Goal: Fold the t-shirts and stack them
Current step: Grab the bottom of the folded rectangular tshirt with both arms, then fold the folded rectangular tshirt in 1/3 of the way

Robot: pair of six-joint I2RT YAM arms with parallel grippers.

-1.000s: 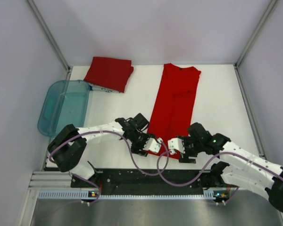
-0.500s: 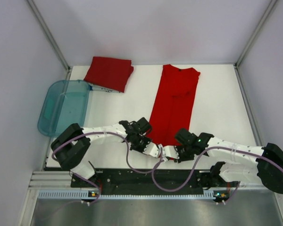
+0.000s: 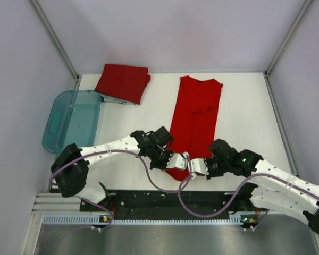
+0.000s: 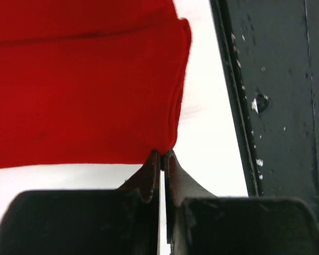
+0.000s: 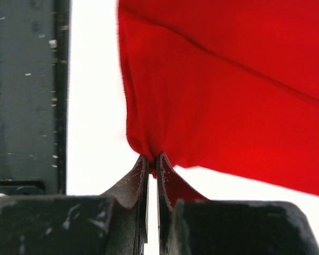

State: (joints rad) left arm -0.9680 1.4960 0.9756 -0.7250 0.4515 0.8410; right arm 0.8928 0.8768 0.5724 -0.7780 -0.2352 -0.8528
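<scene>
A long red t-shirt (image 3: 195, 119), folded lengthwise, lies on the white table, collar at the far end. My left gripper (image 3: 176, 159) is shut on its near left hem corner, and the wrist view shows the cloth (image 4: 95, 90) pinched at the fingertips (image 4: 153, 159). My right gripper (image 3: 195, 166) is shut on the near right hem corner, where the fabric (image 5: 218, 101) bunches between its fingertips (image 5: 165, 162). The near hem is raised off the table. A second red t-shirt (image 3: 123, 82) lies folded square at the far left.
A translucent teal tub (image 3: 72, 121) sits at the table's left edge. The black base rail (image 3: 165, 201) runs along the near edge, close behind both grippers. White enclosure walls surround the table (image 3: 244, 111).
Both grippers have gone from open to shut on the near hem corners. They dipped toward the near edge, then lifted the hem and drew the shirt slightly.
</scene>
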